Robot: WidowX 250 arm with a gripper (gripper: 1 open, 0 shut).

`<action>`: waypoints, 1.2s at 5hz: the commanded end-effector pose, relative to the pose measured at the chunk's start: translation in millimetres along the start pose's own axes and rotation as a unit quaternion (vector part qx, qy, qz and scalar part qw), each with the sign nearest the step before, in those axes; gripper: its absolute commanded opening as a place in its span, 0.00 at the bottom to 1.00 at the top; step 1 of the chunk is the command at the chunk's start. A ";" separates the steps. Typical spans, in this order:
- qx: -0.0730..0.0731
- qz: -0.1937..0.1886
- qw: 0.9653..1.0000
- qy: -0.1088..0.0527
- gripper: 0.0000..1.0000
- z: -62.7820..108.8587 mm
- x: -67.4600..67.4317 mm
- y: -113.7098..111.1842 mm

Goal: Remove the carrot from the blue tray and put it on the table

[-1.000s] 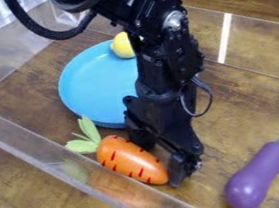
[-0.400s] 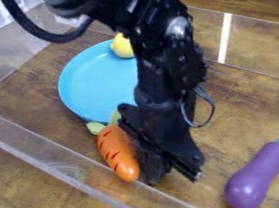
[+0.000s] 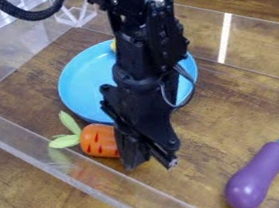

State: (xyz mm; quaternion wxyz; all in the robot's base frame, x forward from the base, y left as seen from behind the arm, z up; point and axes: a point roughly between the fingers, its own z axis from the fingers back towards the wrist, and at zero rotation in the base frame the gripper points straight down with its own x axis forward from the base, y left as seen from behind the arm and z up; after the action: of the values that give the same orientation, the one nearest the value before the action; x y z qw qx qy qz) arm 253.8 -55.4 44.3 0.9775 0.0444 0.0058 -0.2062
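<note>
We see our black robot arm reaching down from the top of the view, its hand pointing at the counter and fully closed. The fingertips are dark against the dark arm, so we cannot make out anything pinched between them, and we judge the hand to be empty.

Just to the left of the hand lies the carrot, orange with a pale green leafy top pointing left. It rests on the wood-grain counter, and the arm hides its right end. It lies just outside the rim of the blue tray, a round shallow plate behind it. The carrot therefore appears to be off the tray already.

Further out, a purple eggplant lies well apart at the lower right. Low clear acrylic walls border the counter.

The main risk, in our judgement, is closeness: the closed hand sits so near the carrot that a sideways pull away could nudge it, rolling it back against the tray rim or toward the clear wall.
</note>
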 end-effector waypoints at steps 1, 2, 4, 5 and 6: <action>0.004 0.030 0.999 -0.029 0.00 4.5 15.5 -4.3; 0.004 0.055 0.998 -0.025 0.00 -9.0 19.6 -16.9; 0.008 0.050 0.998 -0.024 0.00 4.4 9.0 0.8; 0.009 0.063 0.998 -0.023 0.00 -2.1 6.8 2.1; 0.008 0.070 0.997 -0.022 0.00 -5.0 7.6 2.2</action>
State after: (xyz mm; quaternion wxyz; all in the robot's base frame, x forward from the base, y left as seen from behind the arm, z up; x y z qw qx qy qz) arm 254.3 -56.8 31.5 0.9884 0.0502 -0.0021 -0.1431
